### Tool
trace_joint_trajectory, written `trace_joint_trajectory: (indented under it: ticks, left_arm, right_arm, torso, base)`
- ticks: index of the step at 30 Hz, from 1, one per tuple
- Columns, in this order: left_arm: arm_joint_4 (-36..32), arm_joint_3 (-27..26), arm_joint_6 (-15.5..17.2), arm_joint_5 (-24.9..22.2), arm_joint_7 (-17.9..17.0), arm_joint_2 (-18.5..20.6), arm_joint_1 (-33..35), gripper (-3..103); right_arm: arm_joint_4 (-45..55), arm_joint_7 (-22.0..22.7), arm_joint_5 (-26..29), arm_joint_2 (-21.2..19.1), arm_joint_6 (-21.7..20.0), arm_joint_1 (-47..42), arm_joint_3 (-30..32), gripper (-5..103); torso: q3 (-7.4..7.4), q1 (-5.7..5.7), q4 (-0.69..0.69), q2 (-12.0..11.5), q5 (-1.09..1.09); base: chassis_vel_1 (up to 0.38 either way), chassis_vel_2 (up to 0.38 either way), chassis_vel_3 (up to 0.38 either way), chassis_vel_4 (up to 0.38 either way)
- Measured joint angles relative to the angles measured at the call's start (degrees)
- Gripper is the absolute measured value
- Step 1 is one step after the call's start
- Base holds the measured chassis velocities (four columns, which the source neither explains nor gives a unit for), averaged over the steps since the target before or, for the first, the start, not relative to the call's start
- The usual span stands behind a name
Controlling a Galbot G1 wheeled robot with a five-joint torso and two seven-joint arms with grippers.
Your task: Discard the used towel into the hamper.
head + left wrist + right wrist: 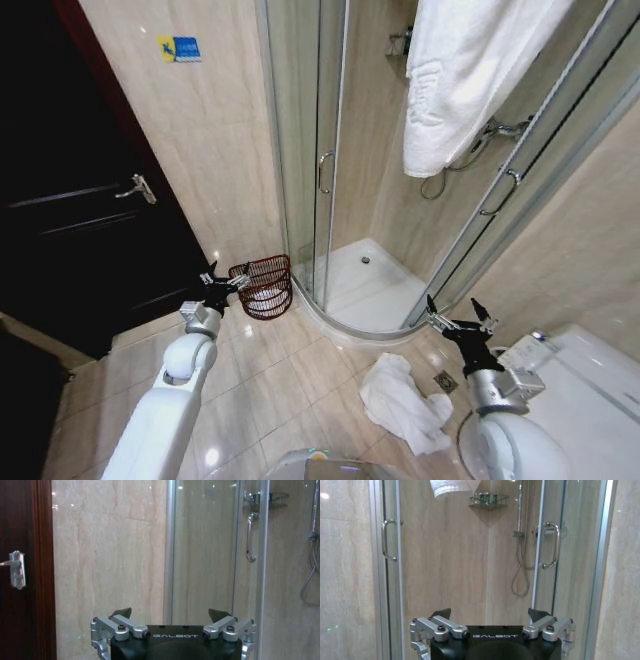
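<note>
**Operator:** On the tiled floor ahead of my base lies the used towel (403, 402), crumpled white, just beside a small floor drain (446, 381) and in front of the shower's curved threshold. Nothing touches it.

**Inspector:** And the hamper?

**Operator:** I see the hamper (264, 286) against the beige wall, tipped toward me, right beside the shower enclosure (330, 170) and next to the dark door (90, 220). Something pale sits inside it; through the wire I cannot make out what.

**Inspector:** State of the arms?

**Operator:** My left gripper (222, 280) is raised just beside the hamper's rim in the head view; I cannot tell whether it touches. On its wrist camera the left gripper (170, 614) has its fingers spread wide, holding nothing, facing wall and glass. My right gripper (453, 311) is up on the right, above and apart from the towel. On its own camera the right gripper (490, 614) is likewise spread and empty, facing the shower doors.

**Inspector:** Anything cut off?

**Operator:** A white towel (470, 70) hangs over the shower, its top out of frame. A white fixture (585, 390) at my right runs off the edge, so I cannot identify it with certainty. Both wrist cameras cut off the gripper bodies at the frame's edge.
</note>
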Motion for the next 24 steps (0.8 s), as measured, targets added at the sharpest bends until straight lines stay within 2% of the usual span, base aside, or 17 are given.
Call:
trace_joint_trajectory:
  ticks: [6, 7, 8, 9, 17, 20, 22, 24]
  left_arm:
    - [-0.06, 0.26, 0.0, 0.0, 0.0, -0.01, 0.0, 100]
    - [-0.41, 1.01, 0.04, 0.06, -0.11, -0.05, 0.05, 100]
    - [-2.0, 4.04, 0.41, 0.41, -0.48, -0.3, 0.32, 100]
    - [-3.5, 7.07, 0.81, 0.7, -0.64, -0.64, 0.57, 100]
    - [-4.82, 8.93, 1.02, -0.12, -1.38, -0.27, 0.78, 100]
    - [-4.15, 8.71, 0.98, 2.33, -2.18, -0.2, 0.45, 100]
    - [-2.06, 8.05, 0.03, 6.93, -2.97, -0.2, -0.44, 100]
    - [-0.69, 7.22, -0.76, 8.52, -2.98, -0.1, -1.0, 100]
  right_arm:
    - [-0.41, 0.08, 0.0, 0.0, 0.25, 0.05, 0.27, 100]
    - [-1.51, 0.35, -0.13, 0.0, 0.93, 0.12, 0.99, 100]
    - [-4.77, 1.47, -0.6, 0.02, 2.52, 0.45, 3.15, 100]
    - [-5.75, 1.89, -0.72, 0.01, 2.83, 0.69, 3.86, 100]
    - [-6.09, 1.58, 0.12, -0.04, 3.34, 0.8, 4.64, 100]
    - [-5.58, 1.13, 0.37, 0.01, 3.34, 0.68, 4.54, 100]
    - [-5.11, -0.6, 1.17, -0.24, 3.69, 0.48, 4.67, 100]
    - [-4.94, -1.68, 1.79, -0.59, 4.11, 0.53, 4.93, 100]
  torso:
    - [0.0, -0.01, 0.03, 0.0, 0.0]
    - [0.0, -0.01, 0.04, 0.0, -0.01]
    - [0.0, -0.02, 0.06, 0.0, 0.0]
    - [0.0, -0.02, -0.01, 0.0, 0.01]
    - [0.0, -0.01, 0.02, 0.0, 0.02]
    - [0.0, -0.02, 0.03, 0.0, 0.01]
    - [0.0, -0.02, 0.01, 0.0, 0.0]
    - [0.0, -0.02, 0.01, 0.0, 0.0]
  base:
    - [0.0, 0.0, 0.0, 0.0]
    - [0.0, 0.0, 0.0, 0.0]
    - [0.0, 0.0, 0.0, 0.0]
    - [0.0, 0.0, 0.0, 0.0]
    - [0.0, 0.0, 0.0, 0.0]
    - [0.0, 0.0, 0.0, 0.0]
    - [0.0, 0.0, 0.0, 0.0]
    - [0.0, 0.0, 0.0, 0.0]
